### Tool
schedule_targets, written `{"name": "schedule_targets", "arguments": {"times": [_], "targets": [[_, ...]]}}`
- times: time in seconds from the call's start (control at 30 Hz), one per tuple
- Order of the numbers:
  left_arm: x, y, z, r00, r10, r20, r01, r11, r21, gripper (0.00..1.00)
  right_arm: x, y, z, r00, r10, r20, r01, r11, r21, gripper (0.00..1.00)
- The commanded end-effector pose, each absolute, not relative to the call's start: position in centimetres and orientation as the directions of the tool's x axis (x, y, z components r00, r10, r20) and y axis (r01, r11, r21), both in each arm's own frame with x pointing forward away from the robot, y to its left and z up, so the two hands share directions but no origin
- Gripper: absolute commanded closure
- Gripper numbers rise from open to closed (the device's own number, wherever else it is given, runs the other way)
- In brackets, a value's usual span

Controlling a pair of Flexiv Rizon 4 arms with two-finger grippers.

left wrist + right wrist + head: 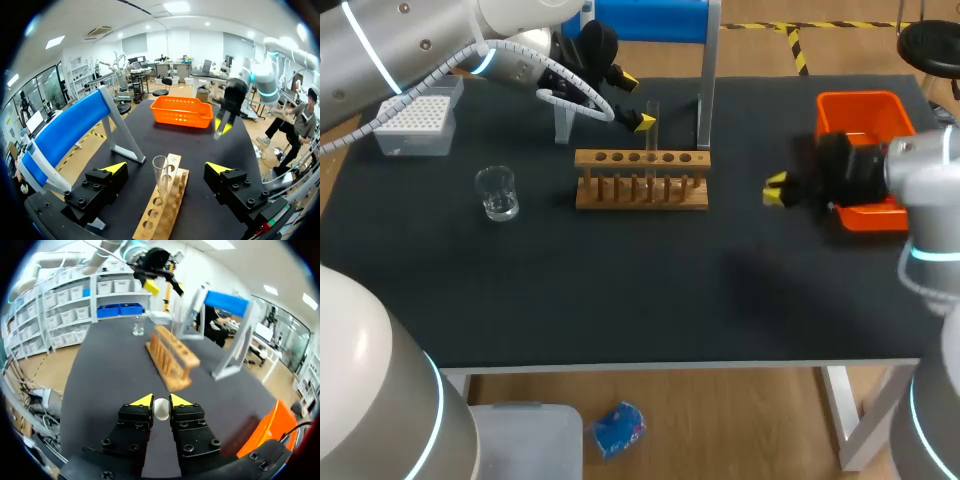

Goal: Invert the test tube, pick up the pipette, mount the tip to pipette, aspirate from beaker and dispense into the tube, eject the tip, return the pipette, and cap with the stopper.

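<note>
Nearest, over the right half of the dark tabletop (620,290): right gripper (161,401), clamped from both sides on a small white round stopper (161,410), well apart from the rack.

Further in, on the left: a clear glass beaker (497,192), upright, alone, well apart from the rack.

At mid-table: a wooden rack (640,192) with a single row of holes, set crosswise. In one of its holes: the glass test tube (161,175), upright, open mouth up.

Around the tube's upper part: left gripper (166,167), fingers wide apart, one yellow tip to either side of the glass, neither touching it.

Just behind the rack: a grey stand with a blue top (65,131).

Farthest back, at the left corner: a white tip box (415,125). At the right edge: an orange basket (860,108), partly hidden behind the right arm's wrist.
</note>
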State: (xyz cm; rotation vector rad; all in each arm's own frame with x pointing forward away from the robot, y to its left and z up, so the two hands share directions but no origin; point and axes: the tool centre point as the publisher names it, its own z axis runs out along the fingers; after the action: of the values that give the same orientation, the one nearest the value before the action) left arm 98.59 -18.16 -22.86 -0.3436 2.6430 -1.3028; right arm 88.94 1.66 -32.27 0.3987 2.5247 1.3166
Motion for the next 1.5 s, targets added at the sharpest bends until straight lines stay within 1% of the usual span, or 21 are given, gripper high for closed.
{"name": "schedule_targets", "arguments": {"times": [0.03,0.4,0.8,1.43,1.5], "targets": [[99.0,-18.0,-22.9,-0.962,-0.269,-0.047,-0.126,0.59,-0.798,0.0,90.1,1.4,-27.9,-0.987,0.163,0.008,0.101,0.572,0.814,1.0],[99.0,-18.0,-22.9,-0.962,-0.269,-0.047,-0.126,0.59,-0.798,0.0,92.7,7.3,-21.3,-1.0,0.023,-0.01,0.005,0.57,0.821,1.0],[99.0,-18.0,-22.9,-0.962,-0.269,-0.047,-0.126,0.59,-0.798,0.0,94.1,13.3,-19.5,-1.0,0.001,-0.022,-0.017,0.566,0.824,1.0],[99.0,-18.0,-22.9,-0.962,-0.269,-0.047,-0.126,0.59,-0.798,0.0,94.2,13.6,-19.4,-1.0,-0.001,-0.024,-0.02,0.567,0.824,1.0],[99.0,-18.0,-22.9,-0.962,-0.269,-0.047,-0.126,0.59,-0.798,0.0,94.6,14.0,-19.4,-0.999,0.005,-0.047,-0.035,0.576,0.817,1.0]]}}
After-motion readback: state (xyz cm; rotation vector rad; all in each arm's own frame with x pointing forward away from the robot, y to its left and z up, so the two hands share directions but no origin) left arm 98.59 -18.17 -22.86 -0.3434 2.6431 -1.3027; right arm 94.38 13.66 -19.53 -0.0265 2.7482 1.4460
